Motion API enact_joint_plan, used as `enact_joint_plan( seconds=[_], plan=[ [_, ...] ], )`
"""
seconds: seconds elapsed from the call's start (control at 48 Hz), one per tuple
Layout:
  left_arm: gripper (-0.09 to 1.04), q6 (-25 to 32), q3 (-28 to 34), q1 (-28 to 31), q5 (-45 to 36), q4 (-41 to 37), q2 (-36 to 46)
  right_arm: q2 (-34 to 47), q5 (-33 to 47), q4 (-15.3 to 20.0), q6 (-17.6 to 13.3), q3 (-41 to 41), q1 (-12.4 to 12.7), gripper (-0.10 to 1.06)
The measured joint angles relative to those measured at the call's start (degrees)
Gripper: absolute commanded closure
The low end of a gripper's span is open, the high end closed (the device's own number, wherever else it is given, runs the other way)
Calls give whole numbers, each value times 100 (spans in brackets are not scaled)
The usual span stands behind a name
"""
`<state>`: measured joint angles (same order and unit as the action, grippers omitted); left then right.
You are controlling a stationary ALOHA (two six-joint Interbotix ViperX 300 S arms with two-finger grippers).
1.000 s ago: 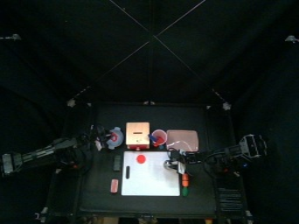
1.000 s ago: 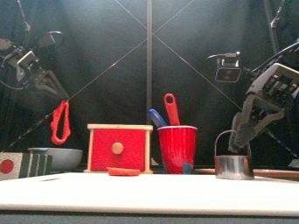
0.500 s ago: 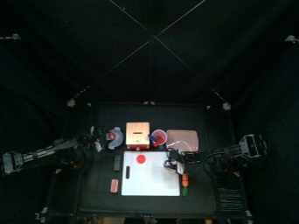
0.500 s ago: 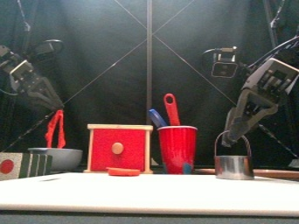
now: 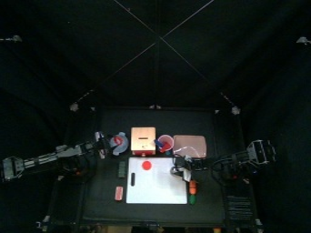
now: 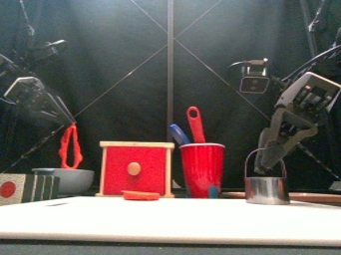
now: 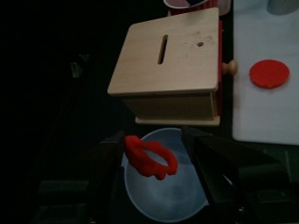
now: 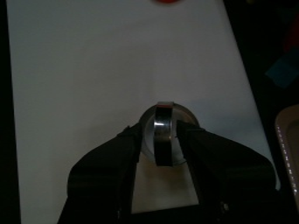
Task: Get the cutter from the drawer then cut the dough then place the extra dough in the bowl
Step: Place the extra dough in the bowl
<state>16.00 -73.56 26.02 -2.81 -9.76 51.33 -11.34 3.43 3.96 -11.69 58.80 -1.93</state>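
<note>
A ring of red dough [image 6: 70, 146] hangs from my left gripper [image 6: 67, 127], which is open over the blue-grey bowl [image 6: 70, 180]. The left wrist view shows the dough ring [image 7: 149, 159] dangling just above the bowl's [image 7: 163, 188] inside. The round metal cutter [image 6: 266, 188] stands on the right side of the white board [image 5: 158, 185]. My right gripper [image 8: 165, 144] is open around the cutter's [image 8: 165, 129] wire handle. A red dough disc [image 5: 145, 166] lies on the board's far part.
The wooden box [image 5: 145, 138] with its red drawer front [image 6: 138, 169] stands behind the board, beside the bowl. A pink tray [image 5: 190, 144] is at the back right. The red cup [image 6: 202, 169] holds two toy knives. Sushi blocks [image 6: 40, 184] sit front left.
My left gripper has shifted the dough ring a little toward the bowl and lower. The right gripper stays on the cutter with barely any movement.
</note>
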Motion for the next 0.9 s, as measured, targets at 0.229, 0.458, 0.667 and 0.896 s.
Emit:
enact_joint_plan(
  seconds=[0.229, 0.458, 0.667, 0.896],
  plan=[
    [5, 35, 0, 0, 44, -536, -114, 202, 0, -26, 0, -114, 0, 20],
    [5, 44, 0, -9, 53, -668, -167, 281, -53, -35, 0, -185, 0, 20],
    [5, 44, -9, 0, 53, -668, -167, 281, -62, -35, 0, -193, 0, 20],
    [5, 44, -26, 0, 53, -668, -167, 272, -62, -35, 0, -193, -9, 20]
  ],
)
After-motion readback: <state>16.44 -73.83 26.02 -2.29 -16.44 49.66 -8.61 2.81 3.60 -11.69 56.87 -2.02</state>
